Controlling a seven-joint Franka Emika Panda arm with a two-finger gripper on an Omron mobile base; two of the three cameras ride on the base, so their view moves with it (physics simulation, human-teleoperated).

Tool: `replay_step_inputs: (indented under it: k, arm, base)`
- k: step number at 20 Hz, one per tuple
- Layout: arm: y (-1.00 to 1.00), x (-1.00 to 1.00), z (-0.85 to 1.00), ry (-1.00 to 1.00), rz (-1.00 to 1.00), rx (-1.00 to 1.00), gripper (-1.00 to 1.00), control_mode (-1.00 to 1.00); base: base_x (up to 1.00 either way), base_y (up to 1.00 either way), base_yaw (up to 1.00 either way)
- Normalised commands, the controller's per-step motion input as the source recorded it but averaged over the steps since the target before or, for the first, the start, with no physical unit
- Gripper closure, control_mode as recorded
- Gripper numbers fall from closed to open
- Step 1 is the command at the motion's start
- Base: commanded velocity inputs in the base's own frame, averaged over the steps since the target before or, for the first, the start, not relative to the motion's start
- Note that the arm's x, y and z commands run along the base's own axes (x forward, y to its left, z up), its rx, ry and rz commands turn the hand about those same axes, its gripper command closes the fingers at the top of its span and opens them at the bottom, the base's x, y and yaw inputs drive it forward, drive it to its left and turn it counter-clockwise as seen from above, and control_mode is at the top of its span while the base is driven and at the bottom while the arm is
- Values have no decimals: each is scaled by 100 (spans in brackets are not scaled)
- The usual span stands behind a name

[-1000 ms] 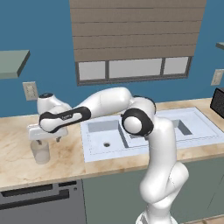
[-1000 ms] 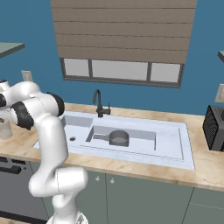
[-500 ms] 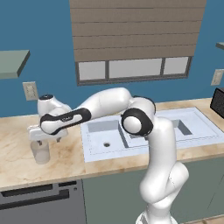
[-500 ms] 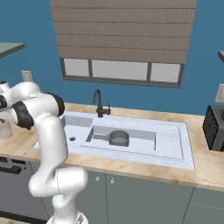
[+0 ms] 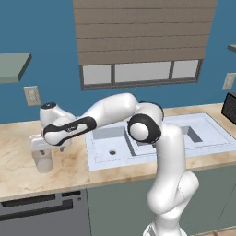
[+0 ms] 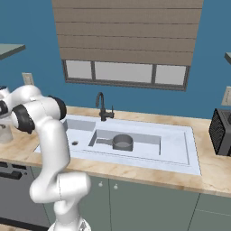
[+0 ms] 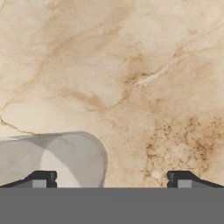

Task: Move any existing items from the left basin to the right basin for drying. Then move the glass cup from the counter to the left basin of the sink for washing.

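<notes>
Glass cup [image 7: 54,159] stands on the counter [image 7: 144,65], off-centre toward one fingertip [image 7: 41,179] of your wide-open, empty gripper [image 7: 111,180]. Descend like this and that finger may strike the rim, tipping it. Saucepan [image 6: 122,143] already sits in the wider basin [image 6: 173,146].

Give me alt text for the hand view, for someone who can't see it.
Looking straight down, the open claw hangs over the beige marbled counter, its two dark fingertips spread wide. The clear glass cup sits at lower left, next to one fingertip and off-centre between them.
</notes>
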Motion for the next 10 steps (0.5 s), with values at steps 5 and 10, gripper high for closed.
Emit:
replay_step_inputs:
  k: [5,10]
  arm:
    - [0,7,-8,-2,0,0,-100,-100]
    - [0,12,-5,0,-2,0,-100,-100]
  base:
    - [0,0,0]
    - [0,0,0]
